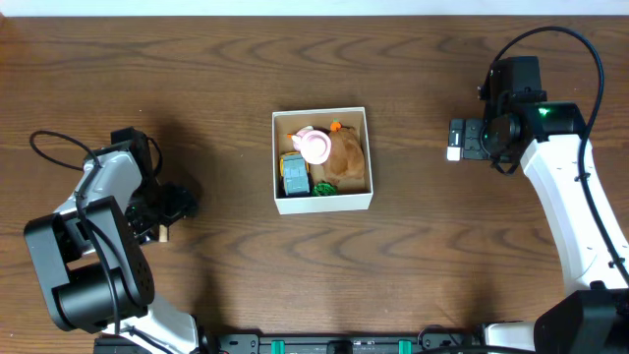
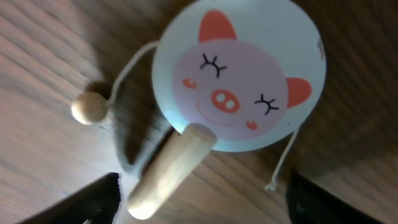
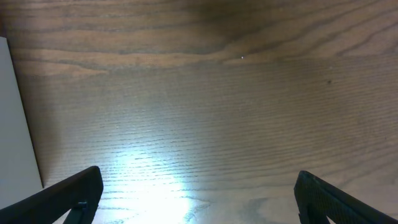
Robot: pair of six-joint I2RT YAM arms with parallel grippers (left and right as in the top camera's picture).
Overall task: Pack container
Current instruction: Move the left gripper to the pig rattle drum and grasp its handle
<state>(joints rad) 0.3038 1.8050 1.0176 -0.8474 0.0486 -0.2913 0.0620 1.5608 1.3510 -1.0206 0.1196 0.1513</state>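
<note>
The container, a square white-walled box with a brown inside, sits at the table's middle. It holds a pink round toy, a brown plush, a grey-blue toy and a small green piece. My left gripper is far left of the box. In the left wrist view it is open, low over a pig-face drum toy lying on the table, its wooden handle between the jaws. My right gripper is right of the box, open and empty.
The drum toy's wooden bead on a string lies left of its handle. The box's white wall shows at the left edge of the right wrist view. Dark wood table all round.
</note>
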